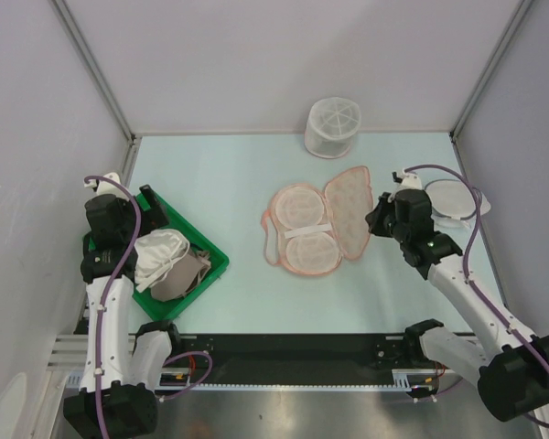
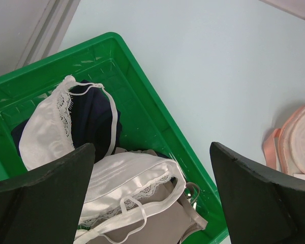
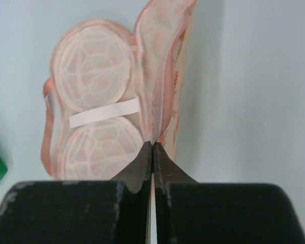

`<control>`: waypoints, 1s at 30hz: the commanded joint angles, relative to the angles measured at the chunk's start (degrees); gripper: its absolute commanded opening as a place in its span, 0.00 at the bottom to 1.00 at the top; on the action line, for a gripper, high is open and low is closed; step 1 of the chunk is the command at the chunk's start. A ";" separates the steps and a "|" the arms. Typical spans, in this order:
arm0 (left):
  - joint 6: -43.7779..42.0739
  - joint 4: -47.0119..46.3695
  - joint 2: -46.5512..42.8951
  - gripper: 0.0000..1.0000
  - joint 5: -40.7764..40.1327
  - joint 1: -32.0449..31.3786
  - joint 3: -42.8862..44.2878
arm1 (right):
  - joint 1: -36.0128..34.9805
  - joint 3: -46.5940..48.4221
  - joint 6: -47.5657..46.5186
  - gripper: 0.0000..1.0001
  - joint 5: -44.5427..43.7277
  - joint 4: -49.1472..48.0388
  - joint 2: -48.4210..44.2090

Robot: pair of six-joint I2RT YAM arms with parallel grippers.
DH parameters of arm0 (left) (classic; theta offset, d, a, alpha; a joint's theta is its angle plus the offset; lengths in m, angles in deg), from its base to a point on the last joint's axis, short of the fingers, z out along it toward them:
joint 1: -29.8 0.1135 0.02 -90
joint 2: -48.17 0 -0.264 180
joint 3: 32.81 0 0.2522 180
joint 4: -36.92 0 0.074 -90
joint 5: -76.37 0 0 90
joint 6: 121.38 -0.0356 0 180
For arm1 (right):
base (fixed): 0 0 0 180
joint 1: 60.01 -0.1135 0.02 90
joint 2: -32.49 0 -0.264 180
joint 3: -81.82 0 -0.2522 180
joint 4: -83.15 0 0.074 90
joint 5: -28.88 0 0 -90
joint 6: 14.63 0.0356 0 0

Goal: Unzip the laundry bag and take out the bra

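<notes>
The peach, peanut-shaped soft laundry bag (image 1: pixel 304 247) with orange-red print and pink zip edging is lying unzipped and spread open near the middle of the pale blue-green table (image 1: pixel 210 174). Its base half is lying flat, showing two round mesh cups crossed by a flat white band (image 3: pixel 104 113), while its other half is standing up on edge toward the right. The right gripper (image 3: pixel 152 147) is pinching that raised half at its pink zip edge, with both fingers pressed together on the fabric. The small whitish satin bra (image 2: pixel 127 178) with lace trim and thin straps is sitting outside the bag, in the green plastic tray (image 2: pixel 157 127) at the left side of the table. There it is resting on top of a dark navy cloth (image 2: pixel 94 122) and a tan-beige cloth (image 2: pixel 162 218). The left gripper (image 2: pixel 152 147) is hovering over that tray with its fingers spread wide apart, touching nothing. A white mesh cylinder (image 1: pixel 332 126) is standing by the back wall, and a flat round white mesh disc (image 1: pixel 453 199) is lying at the right edge, partly hidden by the right arm.
</notes>
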 commanded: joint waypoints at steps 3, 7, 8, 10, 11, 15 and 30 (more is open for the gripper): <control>-1.09 -2.48 -0.69 1.00 0.14 -0.23 -0.55 | -7.98 1.30 1.02 0.00 -1.06 -6.02 0.14; -1.18 -2.48 -0.86 1.00 0.14 -0.23 -0.55 | -12.90 0.07 2.16 0.00 -0.09 -10.59 2.07; -1.18 -2.48 -0.77 1.00 0.05 -0.23 -0.64 | -13.78 -0.11 2.60 0.00 -0.09 -12.43 2.94; -1.18 -2.57 -0.69 1.00 0.14 -0.23 -0.64 | -16.68 -0.29 2.87 0.00 0.00 -14.11 4.35; -1.18 -2.66 -0.77 1.00 0.22 -0.23 -0.64 | -17.73 -0.37 3.13 0.00 0.00 -15.77 5.05; -1.18 -2.57 -0.69 1.00 0.31 -0.14 -0.73 | -21.08 -0.55 4.62 0.00 1.14 -20.96 9.97; -1.27 -2.66 -0.69 1.00 0.58 -0.23 -0.73 | -29.35 1.91 5.59 0.00 6.68 -29.06 27.12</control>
